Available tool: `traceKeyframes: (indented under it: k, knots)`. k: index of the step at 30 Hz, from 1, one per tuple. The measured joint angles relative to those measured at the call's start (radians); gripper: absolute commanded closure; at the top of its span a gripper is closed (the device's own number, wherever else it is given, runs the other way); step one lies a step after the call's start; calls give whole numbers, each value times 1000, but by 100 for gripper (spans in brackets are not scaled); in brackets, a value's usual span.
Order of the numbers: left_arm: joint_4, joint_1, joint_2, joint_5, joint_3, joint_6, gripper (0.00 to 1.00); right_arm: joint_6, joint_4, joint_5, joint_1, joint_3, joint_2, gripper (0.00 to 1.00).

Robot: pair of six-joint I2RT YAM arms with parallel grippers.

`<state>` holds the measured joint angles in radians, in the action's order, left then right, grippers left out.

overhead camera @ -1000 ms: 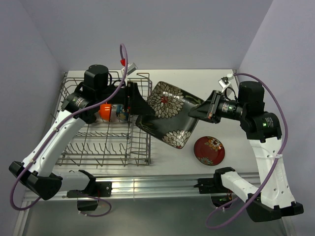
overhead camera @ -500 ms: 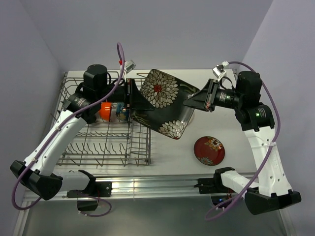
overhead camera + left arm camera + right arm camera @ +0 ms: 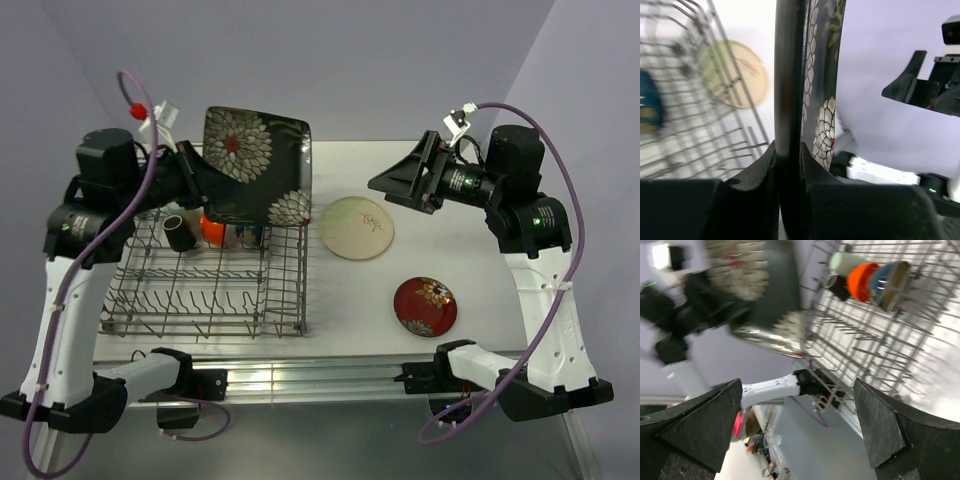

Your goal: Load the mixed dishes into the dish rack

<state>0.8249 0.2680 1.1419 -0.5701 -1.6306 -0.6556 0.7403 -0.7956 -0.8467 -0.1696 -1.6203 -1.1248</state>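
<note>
**Near side.** The red floral plate [image 3: 424, 305] lies flat on the table [image 3: 480, 300], below and nearer than the right claw [image 3: 385, 185], and is untouched.

**Middle.** The pale green-cream plate [image 3: 357, 228] lies flat between the two claws, just beside the right wall of the dish rack [image 3: 290, 300]. A second ago the black plate hid it; it is now exposed.

**Right claw.** The jaws stand wide and empty. It has released the black plate and risen a little.

**Far side.** The left claw [image 3: 788, 150] is clamped narrow on the rim of the black square floral plate [image 3: 255, 165] and is now its sole carrier. The plate has swung from a tilt at the rack's right corner to upright, over the rack's far end and above the racked orange bowl [image 3: 212, 228].

**Assessment.** The handover looks complete. The plate still has to be lowered between the tines, and two plates remain on the table.
</note>
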Motion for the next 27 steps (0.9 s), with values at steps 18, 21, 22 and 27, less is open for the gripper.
traceKeyframes:
  k: [18, 21, 22, 27]
  knots:
    - [643, -6, -71, 502, -185, 199, 100, -80, -138, 108, 4, 105, -27, 1]
    - [643, -6, -79, 528, -127, 198, 100, -85, -145, 108, 4, 137, -27, 1]
    - [640, -6, -83, 535, -101, 199, 100, -86, -148, 111, 3, 144, -27, 1]
    - [644, 5, -79, 580, 5, 200, 100, -98, -165, 129, 3, 171, -23, 1]
